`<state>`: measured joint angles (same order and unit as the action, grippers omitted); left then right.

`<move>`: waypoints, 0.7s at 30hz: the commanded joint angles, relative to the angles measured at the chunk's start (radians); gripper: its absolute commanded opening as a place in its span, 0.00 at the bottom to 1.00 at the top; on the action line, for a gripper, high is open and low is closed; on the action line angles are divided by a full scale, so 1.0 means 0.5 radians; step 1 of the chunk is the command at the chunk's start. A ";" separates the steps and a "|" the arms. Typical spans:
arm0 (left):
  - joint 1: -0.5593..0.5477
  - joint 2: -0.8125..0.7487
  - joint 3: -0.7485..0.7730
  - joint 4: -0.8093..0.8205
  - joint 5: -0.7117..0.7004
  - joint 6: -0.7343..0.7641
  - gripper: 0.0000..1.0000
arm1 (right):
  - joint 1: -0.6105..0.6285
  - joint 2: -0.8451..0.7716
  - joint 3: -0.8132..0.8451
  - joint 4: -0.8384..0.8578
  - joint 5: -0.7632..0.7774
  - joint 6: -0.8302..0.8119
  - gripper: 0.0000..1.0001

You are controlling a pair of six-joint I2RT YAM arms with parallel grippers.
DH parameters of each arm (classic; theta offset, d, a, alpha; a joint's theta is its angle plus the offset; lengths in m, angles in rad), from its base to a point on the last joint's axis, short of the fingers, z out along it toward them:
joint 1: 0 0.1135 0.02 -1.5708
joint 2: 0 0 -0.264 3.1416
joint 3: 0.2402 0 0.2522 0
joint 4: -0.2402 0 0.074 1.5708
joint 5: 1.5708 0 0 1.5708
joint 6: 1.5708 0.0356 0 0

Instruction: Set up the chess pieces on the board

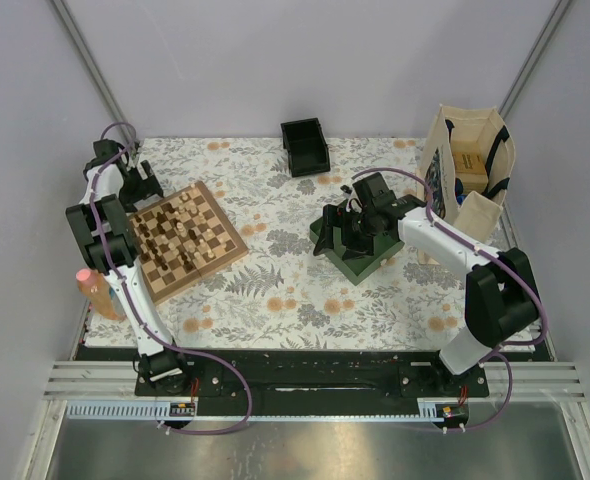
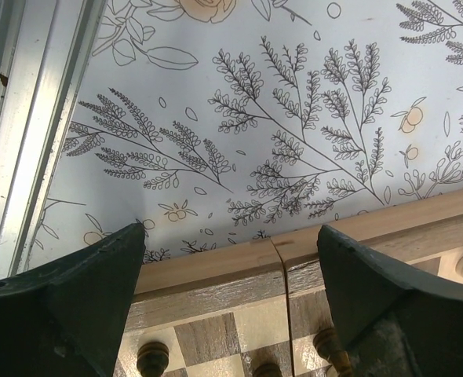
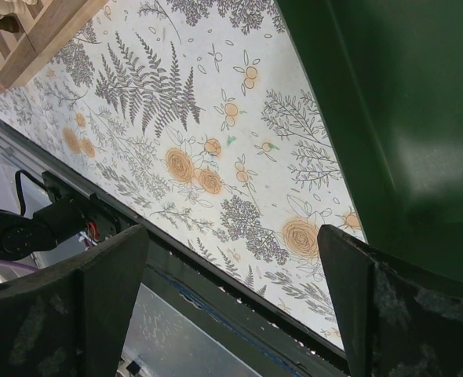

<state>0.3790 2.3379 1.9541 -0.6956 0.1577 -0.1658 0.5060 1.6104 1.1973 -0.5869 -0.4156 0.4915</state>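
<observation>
At far left we see the left gripper, fingers spread, above the edge of the board and near the chess pieces. The right gripper, also spread, hangs by the green tray.

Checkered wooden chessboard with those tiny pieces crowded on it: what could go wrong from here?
The open left tool hangs at the border of the checkered wooden chessboard, beside small dark wooden chess pieces. Lowering there, a finger might topple neighbours. It might also catch the border and shift the board, upsetting the crowded pieces.
</observation>
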 commanded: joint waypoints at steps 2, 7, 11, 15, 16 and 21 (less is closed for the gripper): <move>-0.028 -0.080 -0.089 -0.143 0.111 -0.015 0.93 | 0.028 0.037 0.066 0.057 -0.080 -0.001 0.99; -0.031 -0.153 -0.187 -0.103 0.126 -0.040 0.93 | 0.114 0.175 0.151 0.030 -0.147 -0.023 0.99; -0.031 -0.193 -0.239 -0.097 0.154 -0.052 0.93 | 0.258 0.328 0.339 -0.066 -0.120 -0.078 0.99; -0.031 -0.215 -0.285 -0.066 0.142 -0.058 0.93 | 0.405 0.464 0.452 -0.038 -0.147 -0.050 0.90; -0.031 -0.209 -0.285 -0.066 0.142 -0.061 0.93 | 0.439 0.500 0.477 -0.023 -0.175 -0.038 0.84; -0.034 -0.197 -0.279 -0.066 0.145 -0.067 0.93 | 0.605 0.733 0.651 0.066 -0.273 -0.001 0.60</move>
<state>0.3710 2.2654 1.8374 -0.6758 0.1963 -0.1848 0.7593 1.9041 1.4395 -0.5884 -0.4931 0.4805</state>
